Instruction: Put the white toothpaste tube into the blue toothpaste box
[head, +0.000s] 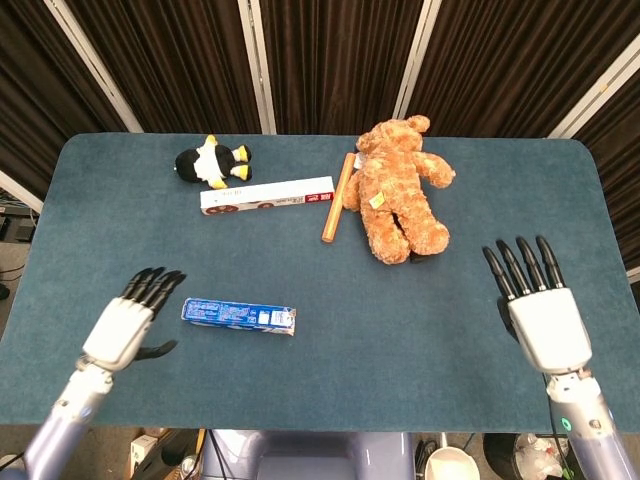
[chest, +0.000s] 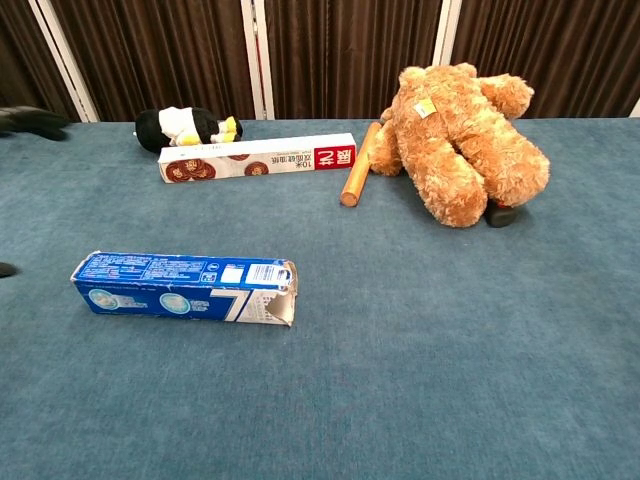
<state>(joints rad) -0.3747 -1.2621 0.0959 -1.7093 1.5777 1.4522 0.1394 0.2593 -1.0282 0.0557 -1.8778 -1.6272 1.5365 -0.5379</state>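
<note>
The blue toothpaste box (head: 239, 316) lies flat on the teal table, front left, with its torn open end pointing right; the chest view shows the blue toothpaste box (chest: 184, 288) the same way. No white tube shows in either view. My left hand (head: 128, 322) hovers open just left of the box, apart from it; only its dark fingertips (chest: 30, 120) show at the chest view's left edge. My right hand (head: 538, 305) is open near the front right edge, fingers spread, holding nothing.
At the back lie a long white and red box (head: 267, 196), a toy penguin (head: 212, 163), a wooden stick (head: 338, 196) and a brown teddy bear (head: 400, 188). The table's front edge (head: 320, 425) runs close to both hands.
</note>
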